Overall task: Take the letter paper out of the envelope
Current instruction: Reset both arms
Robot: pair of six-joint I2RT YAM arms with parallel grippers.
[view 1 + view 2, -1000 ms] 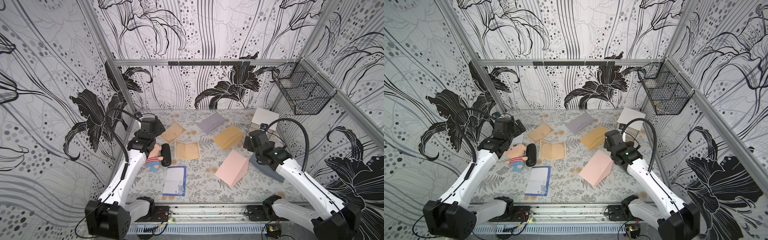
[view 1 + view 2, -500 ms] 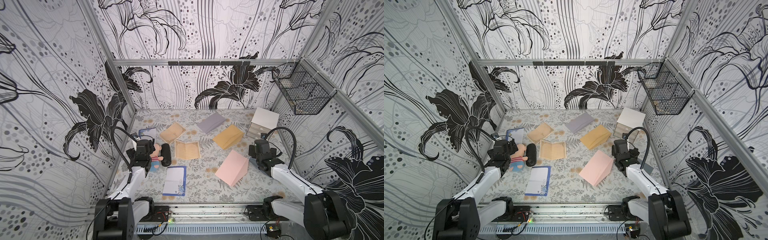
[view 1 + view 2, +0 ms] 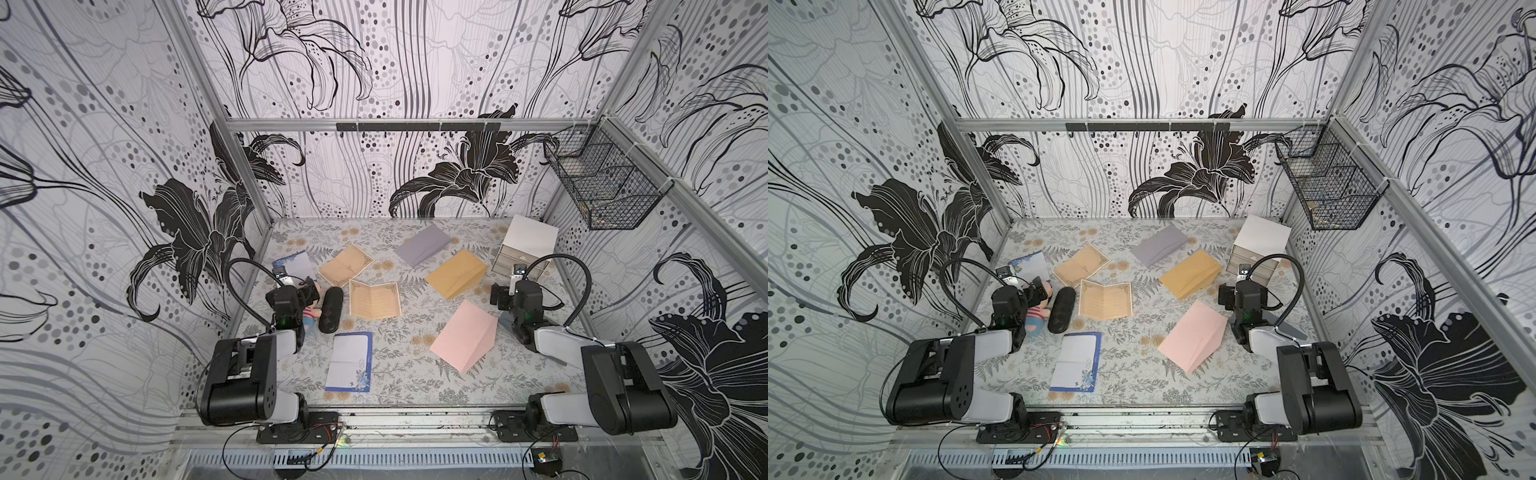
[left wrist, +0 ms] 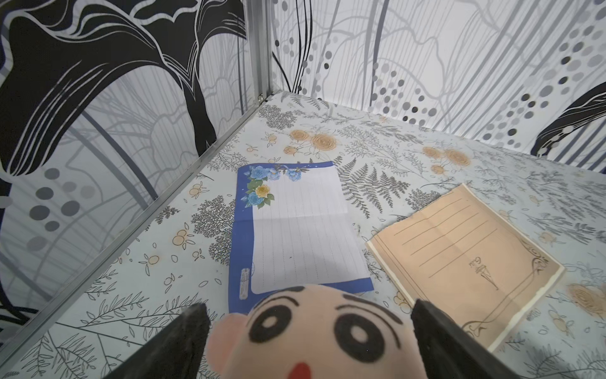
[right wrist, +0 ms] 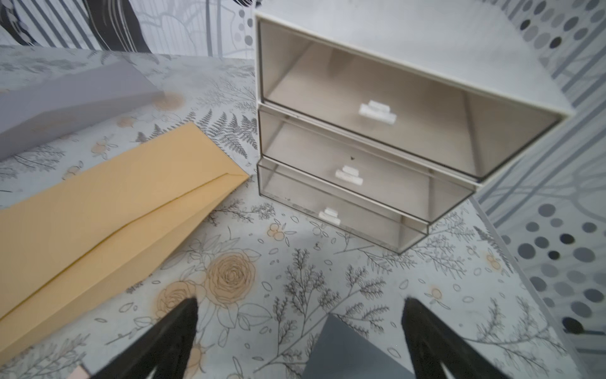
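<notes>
Letter paper lies loose on the table (image 3: 419,388) in four places. A blue-bordered sheet (image 3: 349,361) is near the front edge and a second blue-bordered sheet (image 4: 295,226) is by the left wall. A tan sheet (image 3: 375,300) lies mid-table, with another tan sheet (image 3: 345,270) just behind it. All four lie unfolded and apart from every envelope.

The lavender envelope (image 3: 422,246) and the yellow envelope (image 3: 456,274) sit propped on their flaps toward the back. The pink envelope (image 3: 465,341) sits tented nearer the front. A grey flat piece (image 5: 347,354), probably a fourth envelope, lies under the right arm. No paper shows sticking out of any of them, and whether one still holds a sheet cannot be seen.

The left gripper (image 4: 310,306) has its fingers spread wide and grasps nothing. The head of a plush doll (image 4: 314,338) shows between them, and I cannot tell whether they touch it. The right gripper (image 5: 300,302) is likewise spread and empty, by the grey piece in front of the drawer unit (image 5: 377,115). Both arms reach forward over the table.

With four sheets out and no grip on anything, the extraction looks finished, or at least no pull is under way. Only a hidden sheet could remain.
</notes>
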